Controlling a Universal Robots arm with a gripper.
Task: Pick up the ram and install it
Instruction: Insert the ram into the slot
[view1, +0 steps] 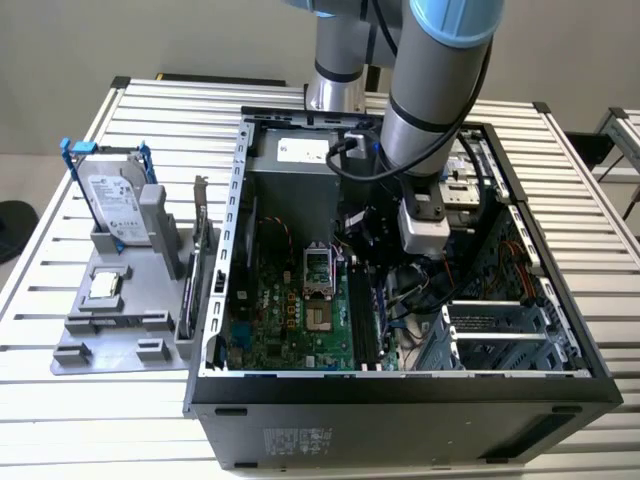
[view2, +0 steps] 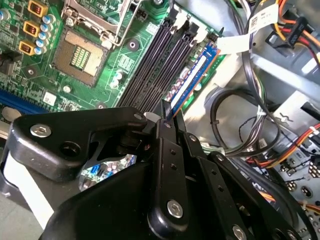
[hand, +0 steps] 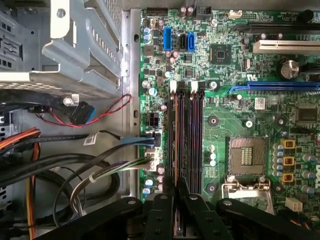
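My gripper is shut on the ram, a slim stick with a blue label and an orange edge. In the first wrist view the ram shows edge-on, lying along the outermost of the black memory slots, with the gripper at its near end. Whether the stick is fully seated I cannot tell. The other memory slots beside it hold nothing. In the exterior view the gripper is down inside the open computer case, above the green motherboard.
A bare processor socket lies beside the slots. Cable bundles and a metal drive cage crowd the other side. At the exterior view's left, a grey stand carries a hard drive in a blue frame and an expansion card.
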